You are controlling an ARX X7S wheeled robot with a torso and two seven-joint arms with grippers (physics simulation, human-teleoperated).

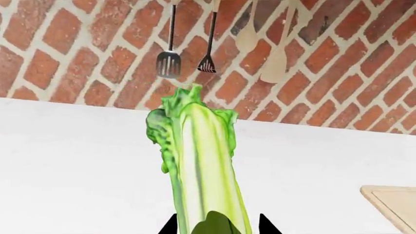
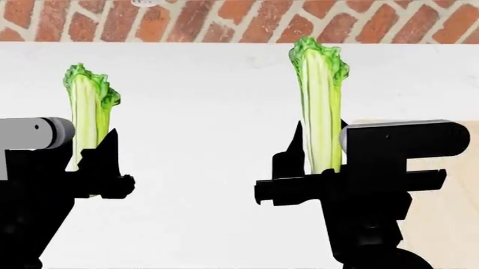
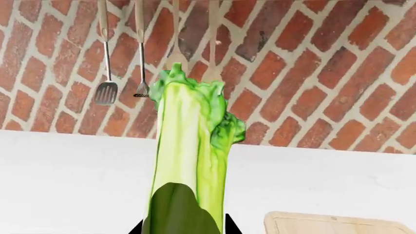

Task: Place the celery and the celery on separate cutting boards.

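A: Brick wall (image 2: 247,22) runs right across twelve o'clock in the head view, red bricks set in a slanting pattern with pale mortar.

B: And below it the white counter (image 2: 202,101) spreads wide, from nine o'clock through to three.

A: Over to the left wrist view: a dark slotted spatula (image 1: 169,63) hangs on the wall at about eleven o'clock, a small dark whisk-like utensil (image 1: 207,62) just beside it.

B: Two pale wooden spoons (image 1: 276,63) hang near them, towards one o'clock.

A: The right wrist view shows the hanging utensils too.
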